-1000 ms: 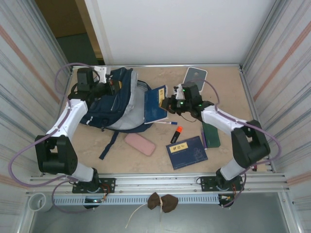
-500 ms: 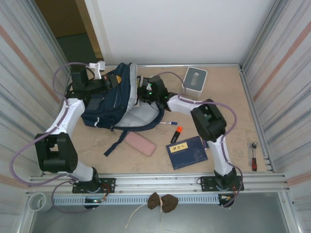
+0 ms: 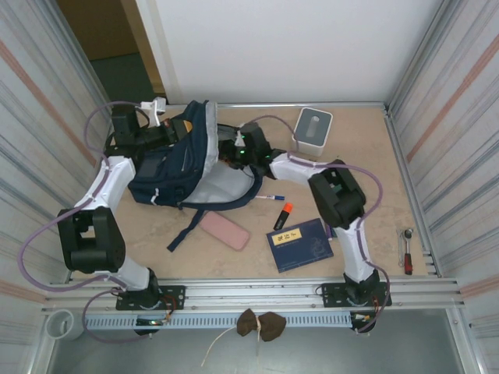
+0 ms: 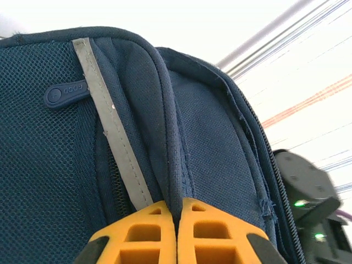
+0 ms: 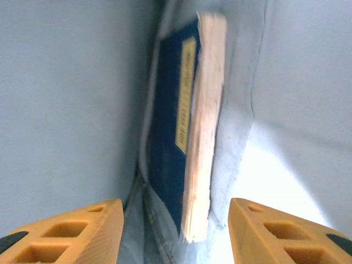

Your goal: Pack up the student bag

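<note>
I am packing the student bag (image 3: 168, 167), which is lying on the table (image 3: 366, 179) between both arms.
From above, the right end effector (image 3: 231, 148) is sitting in the bag's mouth, with a pen (image 3: 269, 197), highlighter (image 3: 283, 215), pink case (image 3: 224, 231) and booklet (image 3: 299, 244) waiting in front of the bag. Left wrist: the left end effector (image 4: 177, 212) is pinching the bag's rim, pressed together, and a slip could collapse the opening. Right wrist: the fingers (image 5: 66, 231) are standing spread, and a book (image 5: 181, 137) is leaning loose inside the bag, where it might catch them.

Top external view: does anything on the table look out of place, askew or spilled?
One thing: a small red-handled metal wrench lies at the beige table's right edge. It looks like workshop gear rather than school supplies. Nothing looks spilled or damaged.
</note>
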Controlling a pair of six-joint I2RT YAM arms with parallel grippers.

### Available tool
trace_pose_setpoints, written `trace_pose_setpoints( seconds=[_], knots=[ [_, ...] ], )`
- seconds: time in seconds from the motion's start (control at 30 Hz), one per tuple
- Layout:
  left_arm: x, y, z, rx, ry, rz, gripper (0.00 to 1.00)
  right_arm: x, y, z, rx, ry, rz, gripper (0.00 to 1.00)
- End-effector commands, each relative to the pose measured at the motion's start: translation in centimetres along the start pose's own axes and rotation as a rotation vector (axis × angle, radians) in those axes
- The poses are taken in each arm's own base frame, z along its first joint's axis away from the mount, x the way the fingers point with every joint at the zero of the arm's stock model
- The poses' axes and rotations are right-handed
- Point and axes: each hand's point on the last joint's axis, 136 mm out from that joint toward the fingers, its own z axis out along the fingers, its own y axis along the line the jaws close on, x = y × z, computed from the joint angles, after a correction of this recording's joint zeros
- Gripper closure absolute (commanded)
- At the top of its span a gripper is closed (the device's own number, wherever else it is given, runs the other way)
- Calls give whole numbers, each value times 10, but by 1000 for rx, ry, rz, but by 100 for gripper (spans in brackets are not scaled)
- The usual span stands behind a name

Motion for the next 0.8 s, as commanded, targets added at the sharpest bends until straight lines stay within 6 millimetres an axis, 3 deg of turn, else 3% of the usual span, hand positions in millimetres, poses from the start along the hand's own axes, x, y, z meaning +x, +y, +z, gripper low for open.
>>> trace_pose_setpoints(
  seconds=[0.0,0.07,0.2,0.27,0.3,0.4,0.47,0.57,0.77],
  knots=[
    [-16,9,-1,-44,-38,90,100,-7,45,-72,-60,-26,-122,47],
    [-10,24,4,-97,-19,77,100,2,25,-105,35,-27,-151,47],
    [13,49,21,-188,49,65,98,28,-40,-169,336,7,-202,43],
    [26,55,31,-221,91,68,89,41,-68,-202,470,23,-221,42],
    [32,57,34,-244,112,70,81,50,-82,-219,532,37,-223,41],
    [42,54,36,-316,123,103,63,78,-104,-259,662,104,-238,40],
    [49,45,35,-362,105,132,52,97,-112,-278,701,149,-232,40],
    [76,18,41,-371,109,193,42,128,-124,-293,706,213,-182,39],
    [173,-63,76,-146,280,257,37,171,-151,-290,628,236,-30,40]
  ],
)
